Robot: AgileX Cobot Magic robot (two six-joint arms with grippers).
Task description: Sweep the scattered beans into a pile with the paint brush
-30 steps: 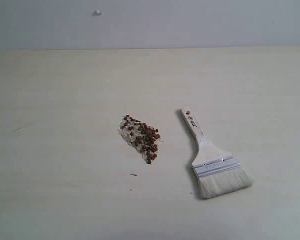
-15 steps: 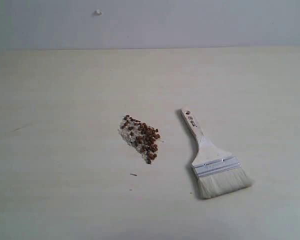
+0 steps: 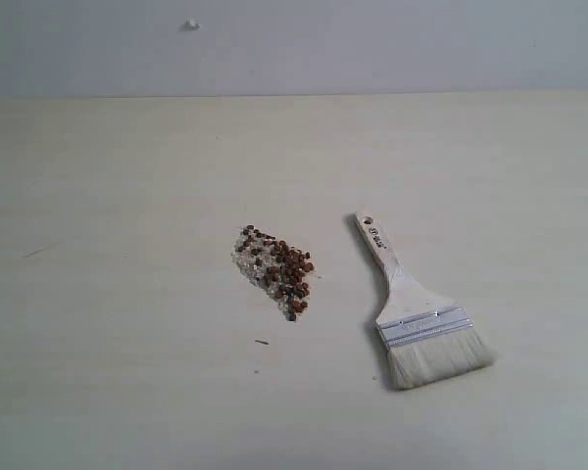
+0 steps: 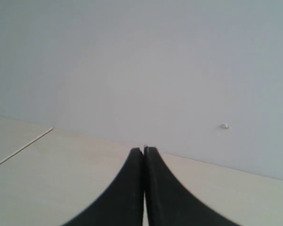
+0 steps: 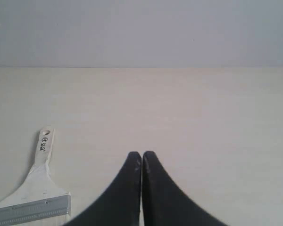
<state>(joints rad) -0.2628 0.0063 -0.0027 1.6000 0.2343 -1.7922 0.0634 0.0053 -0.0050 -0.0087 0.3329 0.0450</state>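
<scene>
The brown beans lie in one compact elongated pile (image 3: 275,271) with whitish crumbs, near the middle of the pale table (image 3: 118,196). To its right the paint brush (image 3: 412,305) lies flat, handle hole pointing away, whitish bristles toward the front. Neither arm shows in the exterior view. In the right wrist view my right gripper (image 5: 141,154) is shut and empty, with the paint brush (image 5: 35,188) lying apart from it on the table. In the left wrist view my left gripper (image 4: 144,149) is shut and empty, facing the wall; no beans or brush show there.
A grey wall (image 3: 372,44) rises behind the table, with a small white knob (image 3: 191,24) on it. A tiny dark speck (image 3: 262,342) lies in front of the pile. A table seam (image 4: 21,148) shows in the left wrist view.
</scene>
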